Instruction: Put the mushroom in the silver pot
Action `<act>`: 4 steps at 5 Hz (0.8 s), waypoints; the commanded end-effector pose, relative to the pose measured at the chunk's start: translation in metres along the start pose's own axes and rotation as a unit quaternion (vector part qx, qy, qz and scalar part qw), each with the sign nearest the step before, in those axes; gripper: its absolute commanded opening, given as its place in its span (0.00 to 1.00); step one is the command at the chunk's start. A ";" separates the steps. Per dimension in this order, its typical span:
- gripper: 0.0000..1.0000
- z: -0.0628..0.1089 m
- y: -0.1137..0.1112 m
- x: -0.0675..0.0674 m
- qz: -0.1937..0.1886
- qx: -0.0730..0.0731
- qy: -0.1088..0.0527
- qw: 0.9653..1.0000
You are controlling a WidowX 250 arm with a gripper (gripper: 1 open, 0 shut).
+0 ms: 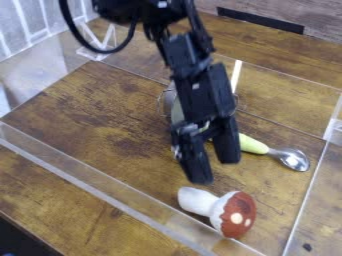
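The mushroom point(222, 210) lies on its side on the wooden table, near the front right; its cream stem points left and its glossy red-brown cap right. My gripper point(205, 165) hangs just above and behind it, open and empty, with the black fingers point(189, 162) pointing down at the table. The arm covers most of the silver pot point(170, 102). Only a sliver of its rim shows at the arm's left, and a pale thin strip point(237, 74) rises at the arm's right.
A yellow-green handled spoon point(253, 146) with a small silver bowl point(293, 160) lies right of the gripper, beside the pot. Clear acrylic walls point(80, 170) fence the wooden table point(94, 115). A clear stand point(94, 40) sits at the back left.
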State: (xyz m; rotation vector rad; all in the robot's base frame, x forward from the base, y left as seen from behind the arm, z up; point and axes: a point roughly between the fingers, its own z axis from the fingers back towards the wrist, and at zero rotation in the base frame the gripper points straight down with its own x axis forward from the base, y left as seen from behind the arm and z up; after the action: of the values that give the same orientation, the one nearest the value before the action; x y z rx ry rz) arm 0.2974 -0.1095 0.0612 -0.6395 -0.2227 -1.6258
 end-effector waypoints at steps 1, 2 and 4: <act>1.00 0.010 -0.003 0.013 -0.011 0.046 0.006 0.999; 1.00 0.002 0.001 0.015 -0.002 0.047 0.008 0.999; 1.00 -0.016 0.009 0.015 0.004 0.043 0.015 0.999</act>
State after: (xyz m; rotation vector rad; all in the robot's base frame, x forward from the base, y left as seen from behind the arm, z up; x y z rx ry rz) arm 0.2951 -0.1280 0.0429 -0.5794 -0.2272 -1.5852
